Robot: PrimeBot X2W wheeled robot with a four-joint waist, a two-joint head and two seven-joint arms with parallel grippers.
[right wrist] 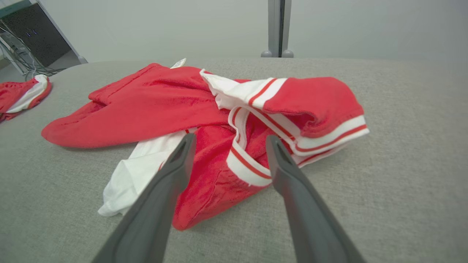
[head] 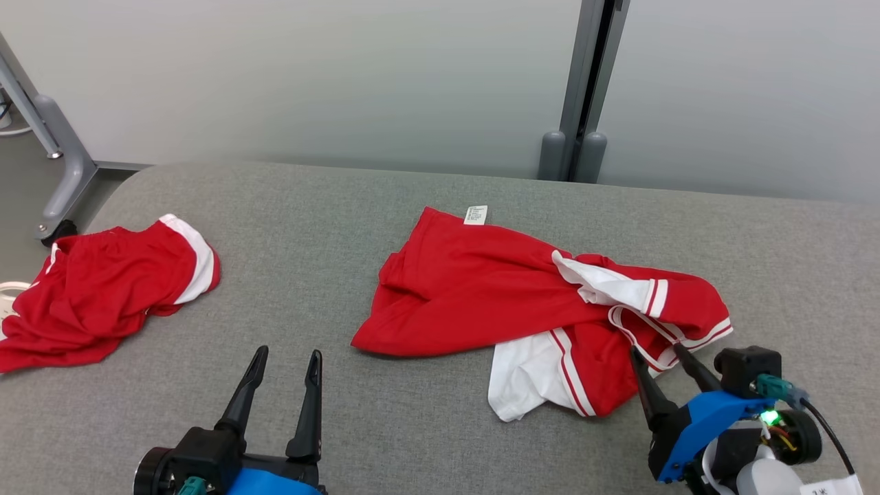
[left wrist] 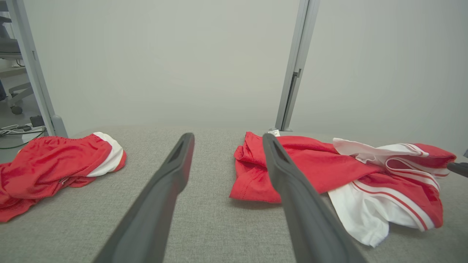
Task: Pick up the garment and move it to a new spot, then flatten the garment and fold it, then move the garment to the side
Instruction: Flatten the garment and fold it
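The garment (head: 495,289) is a red jersey with white sleeves and striped trim, lying crumpled at the middle-right of the grey table (head: 412,426); it also appears in the left wrist view (left wrist: 321,168) and the right wrist view (right wrist: 204,109). My right gripper (head: 656,352) stands open at the garment's near right edge, its fingers (right wrist: 175,171) on either side of a striped hem, nothing clamped. My left gripper (head: 287,354) is open over bare table, left of the garment and apart from it.
A second red and white garment (head: 103,289) lies bunched at the table's left edge. A white care label (head: 475,214) sticks out at the jersey's far edge. Behind the table stands a pale wall with a grey post (head: 584,89). A metal frame leg (head: 62,158) is at far left.
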